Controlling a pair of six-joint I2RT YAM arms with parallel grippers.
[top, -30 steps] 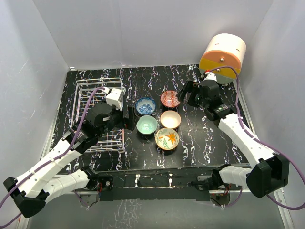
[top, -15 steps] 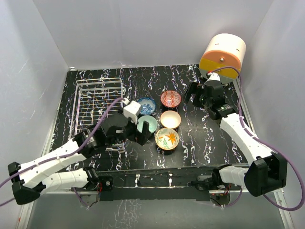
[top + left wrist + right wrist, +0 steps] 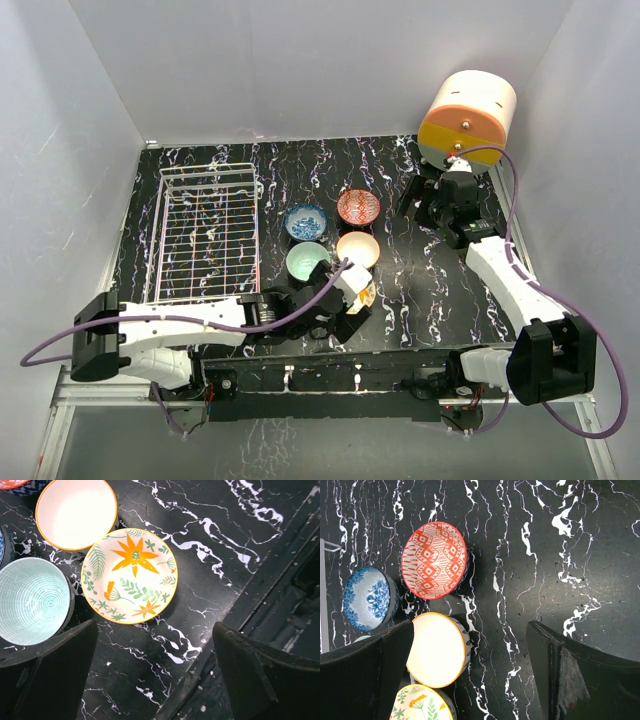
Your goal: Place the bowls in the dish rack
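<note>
Five bowls are seen upright on the black, white-veined surface [image 3: 425,290], grouped just to the right of the white wire dish rack [image 3: 205,240] and all outside it. The blue-patterned bowl [image 3: 305,222] and the red-patterned bowl [image 3: 357,207] are set farthest from the arm bases. The mint-green bowl [image 3: 308,262] and the cream bowl [image 3: 357,249] are placed just in front of them. The yellow leaf-patterned bowl [image 3: 129,575] is found nearest the front edge, close beside the cream and mint-green ones. The left pincer [image 3: 154,630] is held low over that yellow bowl with its jaws spread wide, and nothing is gripped. In the top view most of this bowl is covered by the left wrist. The right pincer [image 3: 470,625] is likewise spread wide with nothing held, and is positioned over bare surface to the right of the red-patterned bowl. A round orange-and-cream drawer unit [image 3: 467,115] is seen at the far right corner.
</note>
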